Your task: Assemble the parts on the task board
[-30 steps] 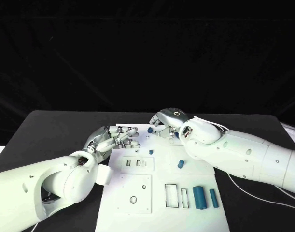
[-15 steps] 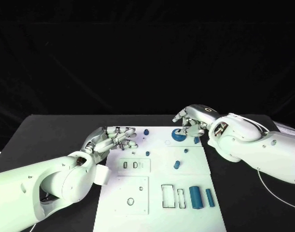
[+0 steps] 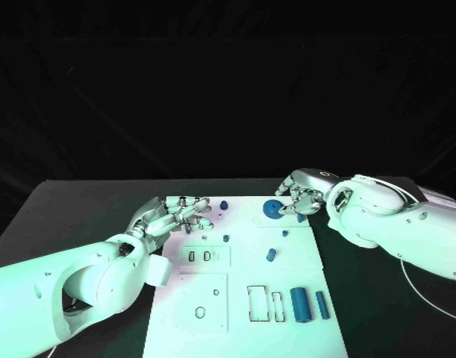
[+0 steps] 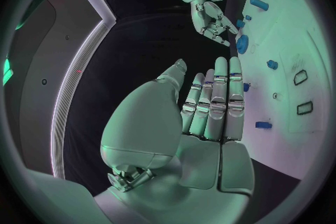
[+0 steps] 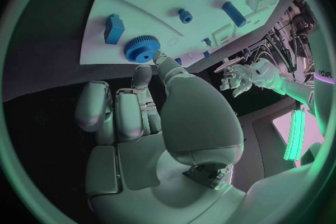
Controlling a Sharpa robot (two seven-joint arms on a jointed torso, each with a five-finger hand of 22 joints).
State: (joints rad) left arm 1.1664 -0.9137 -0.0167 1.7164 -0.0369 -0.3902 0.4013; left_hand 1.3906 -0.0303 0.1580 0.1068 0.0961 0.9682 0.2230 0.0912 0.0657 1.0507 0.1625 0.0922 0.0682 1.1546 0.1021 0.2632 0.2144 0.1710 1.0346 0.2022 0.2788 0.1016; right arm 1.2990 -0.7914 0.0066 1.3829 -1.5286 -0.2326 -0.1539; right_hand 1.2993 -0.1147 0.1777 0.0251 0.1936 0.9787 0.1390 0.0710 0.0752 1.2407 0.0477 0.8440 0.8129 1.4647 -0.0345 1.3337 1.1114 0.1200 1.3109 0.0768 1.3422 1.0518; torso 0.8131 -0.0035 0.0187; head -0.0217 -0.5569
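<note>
At the board's (image 3: 239, 298) 1 o'clock, right hand (image 3: 298, 195) touches the gear (image 5: 142, 49), holding nothing; left hand (image 3: 174, 212) part open, empty.

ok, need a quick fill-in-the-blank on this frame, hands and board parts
1. The right hand has a fingertip at the blue ____ on the task board.
2. The left hand holds ____.
3. The two long blue bars lie ____ the empty rectangular slots.

Missing words: gear; nothing; beside
</note>
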